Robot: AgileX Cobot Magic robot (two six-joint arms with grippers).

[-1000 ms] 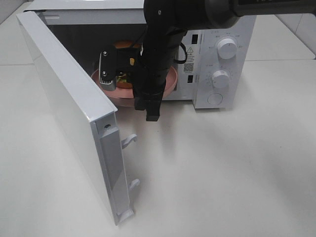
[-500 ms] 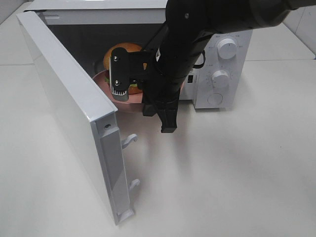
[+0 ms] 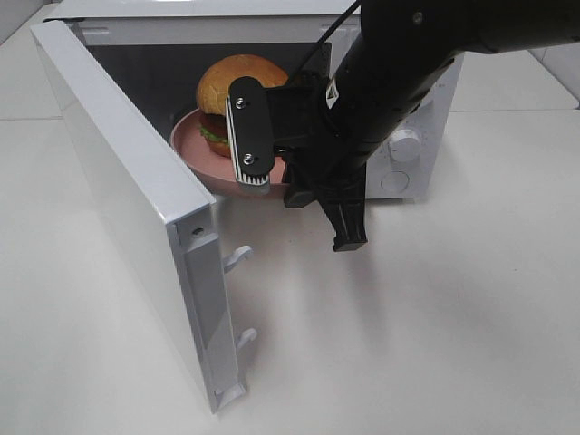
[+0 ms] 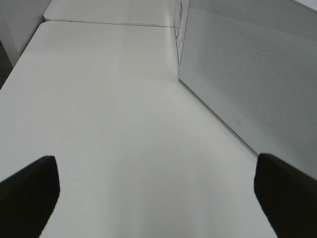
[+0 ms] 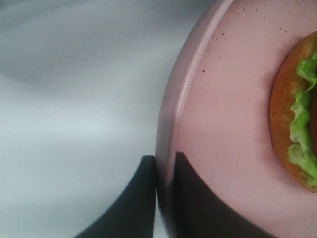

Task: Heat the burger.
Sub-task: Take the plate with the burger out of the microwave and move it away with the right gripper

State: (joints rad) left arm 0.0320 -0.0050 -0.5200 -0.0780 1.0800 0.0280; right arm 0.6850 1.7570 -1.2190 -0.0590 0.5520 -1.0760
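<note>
The burger [image 3: 237, 86] sat on a pink plate [image 3: 195, 149] inside the microwave [image 3: 426, 54], door [image 3: 127, 199] swung wide; the right gripper [image 5: 163, 171] pinched the plate's rim, the left gripper [image 4: 158, 193] spread above the bare surface [image 4: 124, 124]

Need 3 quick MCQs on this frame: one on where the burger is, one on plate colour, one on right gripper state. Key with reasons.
1. Where is the burger?
A. On a plate at the microwave's opening
B. On the table by the door
C. On top of the microwave

2. What colour is the plate?
A. White
B. Pink
C. Blue

3. What state is the right gripper in?
A. Wide open, clear of everything
B. Out of view
C. Shut on the plate rim

Key:
1 A: the high view shows it on the plate in the microwave mouth.
2 B: the rim reads pink in both views.
3 C: the right wrist view shows the fingers pinching the rim.
</note>
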